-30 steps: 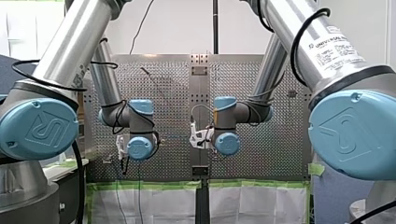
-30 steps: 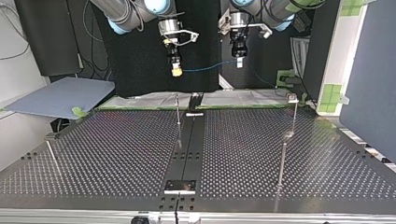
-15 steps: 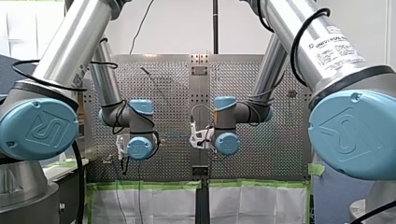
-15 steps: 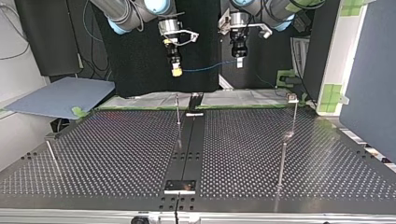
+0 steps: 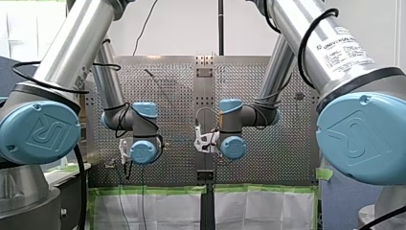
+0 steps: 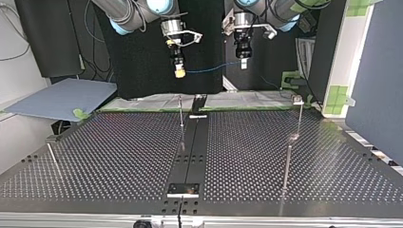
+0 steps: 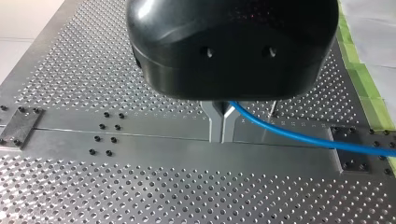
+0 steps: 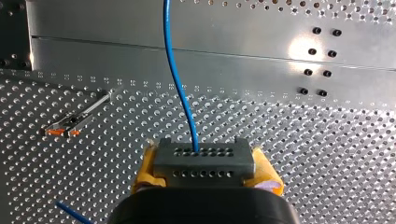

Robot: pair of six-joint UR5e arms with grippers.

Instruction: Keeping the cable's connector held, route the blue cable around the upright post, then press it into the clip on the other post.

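Observation:
In the right wrist view my right gripper point(image 8: 204, 164) is shut on the grey connector point(image 8: 203, 156), held between yellow pads. The blue cable point(image 8: 176, 79) leaves the connector and runs ahead over the table. My left gripper point(image 7: 222, 135) has its metal fingers shut on the blue cable point(image 7: 299, 136), which trails off to one side. In the top view both grippers hang above the table's far edge, my right gripper point(image 6: 179, 72) and my left gripper point(image 6: 243, 64), with the cable point(image 6: 209, 69) stretched between them. A thin upright post point(image 6: 181, 113) stands beside the centre rail; another post with a block on top point(image 6: 298, 100) stands at the view's right.
The perforated table point(image 6: 119, 156) has a dark centre rail point(image 6: 192, 152). Two more thin posts stand at the top view's right point(image 6: 287, 164) and left point(image 6: 51, 153). In the right wrist view a post with an orange-marked head point(image 8: 70, 126) stands beside the gripper. Green-taped sheets point(image 6: 157, 101) line the far edge.

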